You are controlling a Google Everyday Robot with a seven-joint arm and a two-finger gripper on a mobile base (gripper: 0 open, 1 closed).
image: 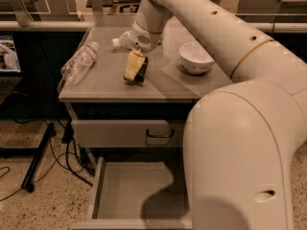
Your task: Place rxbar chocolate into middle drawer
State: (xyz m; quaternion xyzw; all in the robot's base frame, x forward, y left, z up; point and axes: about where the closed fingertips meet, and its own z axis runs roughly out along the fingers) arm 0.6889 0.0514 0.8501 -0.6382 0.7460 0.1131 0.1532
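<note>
The rxbar chocolate, a small dark-wrapped bar, is held just above the grey counter near its middle. My gripper reaches down from the arm over the counter and is shut on the bar, its cream finger against the bar's left side. The middle drawer is pulled open low at the front of the cabinet, with a bare grey floor partly in my arm's shadow. My arm's large body hides the drawer's right part.
A clear plastic bottle lies at the counter's left edge and another lies behind the gripper. A white bowl sits to the right. A closed drawer front with a black handle is above the open drawer. Cables and a stand foot lie on the floor at left.
</note>
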